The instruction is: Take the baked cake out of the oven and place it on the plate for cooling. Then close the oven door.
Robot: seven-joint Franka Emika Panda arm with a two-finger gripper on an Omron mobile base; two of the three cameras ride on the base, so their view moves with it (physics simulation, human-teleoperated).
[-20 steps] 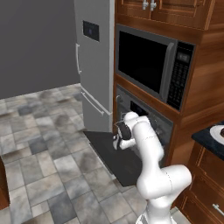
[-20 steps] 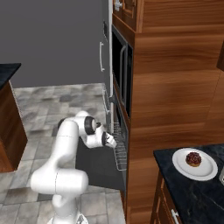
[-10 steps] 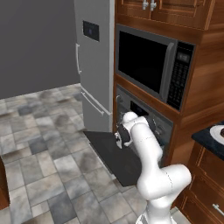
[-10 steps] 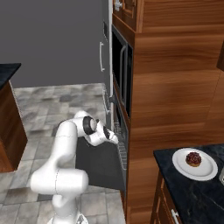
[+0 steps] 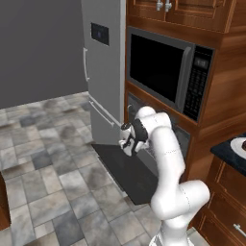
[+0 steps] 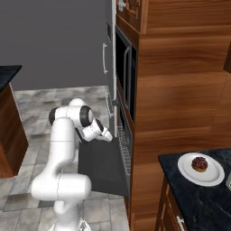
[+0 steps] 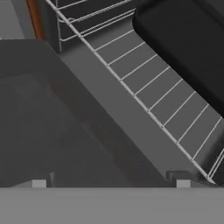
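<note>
You have the baked cake [image 6: 199, 164] sitting on the plate [image 6: 187, 168], which rests on the dark counter [image 6: 198, 198] to the right of the oven [image 6: 122, 135]. The oven door [image 6: 101, 166] lies dropped open, flat above the tiled floor [image 5: 43, 158]. Your gripper [image 6: 108, 137] hangs over the door, near the oven mouth, its fingertips [image 7: 39, 183] spread apart with nothing between them. In the hand view you see the wire rack [image 7: 157, 100] with a black tray [image 7: 188, 43] on it (the door's inner face lies beside the rack).
</note>
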